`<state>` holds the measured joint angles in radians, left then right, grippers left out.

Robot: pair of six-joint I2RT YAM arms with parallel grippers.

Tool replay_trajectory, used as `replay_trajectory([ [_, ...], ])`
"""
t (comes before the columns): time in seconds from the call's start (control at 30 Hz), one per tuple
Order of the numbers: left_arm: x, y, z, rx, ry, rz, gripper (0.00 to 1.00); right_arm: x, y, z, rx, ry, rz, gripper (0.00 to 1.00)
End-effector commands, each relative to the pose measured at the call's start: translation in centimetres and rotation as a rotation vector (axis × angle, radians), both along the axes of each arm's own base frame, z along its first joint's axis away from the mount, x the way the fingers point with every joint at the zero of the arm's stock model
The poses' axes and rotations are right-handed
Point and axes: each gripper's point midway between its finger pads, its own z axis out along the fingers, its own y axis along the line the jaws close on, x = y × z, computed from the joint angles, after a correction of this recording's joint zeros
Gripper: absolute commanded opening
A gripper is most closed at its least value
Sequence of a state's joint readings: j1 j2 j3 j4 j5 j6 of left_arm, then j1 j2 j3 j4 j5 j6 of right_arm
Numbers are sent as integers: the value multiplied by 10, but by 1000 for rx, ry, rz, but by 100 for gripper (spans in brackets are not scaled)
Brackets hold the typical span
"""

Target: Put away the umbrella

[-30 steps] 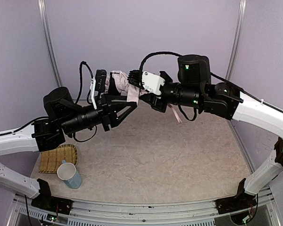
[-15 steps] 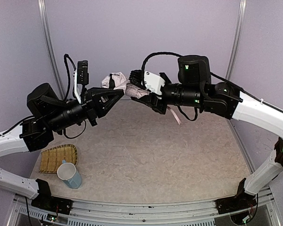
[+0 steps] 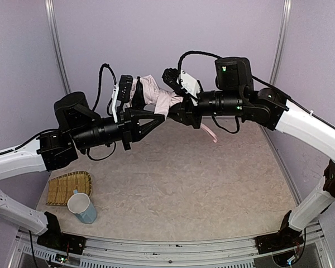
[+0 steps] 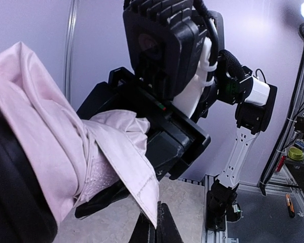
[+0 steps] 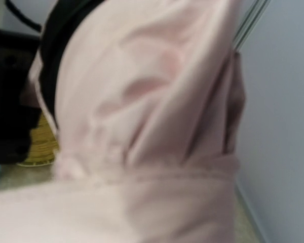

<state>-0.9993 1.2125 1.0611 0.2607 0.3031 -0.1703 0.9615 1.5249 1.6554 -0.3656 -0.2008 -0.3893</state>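
Note:
The umbrella [image 3: 151, 89] is a crumpled pale pink bundle with black lining, held high above the table between both arms. My right gripper [image 3: 176, 108] grips its right end, and a pink strap [image 3: 210, 133] hangs below. In the right wrist view pink umbrella fabric [image 5: 152, 126] fills the frame and hides the fingers. My left gripper [image 3: 161, 116] comes in from the left just under the bundle. In the left wrist view its fingers [image 4: 156, 229] are shut, pinching a hanging corner of the umbrella's fabric [image 4: 66, 147].
A woven straw tray [image 3: 70, 187] lies at the table's near left, with a light blue mug [image 3: 82, 207] standing at its front edge. Lilac walls with metal uprights [image 3: 56, 44] close in the back and sides.
My left gripper shut, swung up and left away from the umbrella, then came back right to its underside. The right arm turned the umbrella slightly.

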Motion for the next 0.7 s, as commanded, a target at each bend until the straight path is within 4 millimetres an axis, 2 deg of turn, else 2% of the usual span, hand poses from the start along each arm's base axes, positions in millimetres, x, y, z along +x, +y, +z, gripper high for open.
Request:
replay_trajectory([
  [0.0,11,13,-13,61,2,39,0,-7,-13,48,137,-30,30,0],
  [0.07,19,19,-11,54,-3,74,0,-15,-11,45,135,-23,73,0],
  [0.33,20,20,9,32,-74,79,0,-14,-4,22,73,14,93,0],
  [0.47,6,17,22,-4,-99,4,0,-9,0,9,37,14,65,0],
  [0.67,-23,6,34,-27,-126,-109,0,-2,-3,6,30,-5,21,0],
])
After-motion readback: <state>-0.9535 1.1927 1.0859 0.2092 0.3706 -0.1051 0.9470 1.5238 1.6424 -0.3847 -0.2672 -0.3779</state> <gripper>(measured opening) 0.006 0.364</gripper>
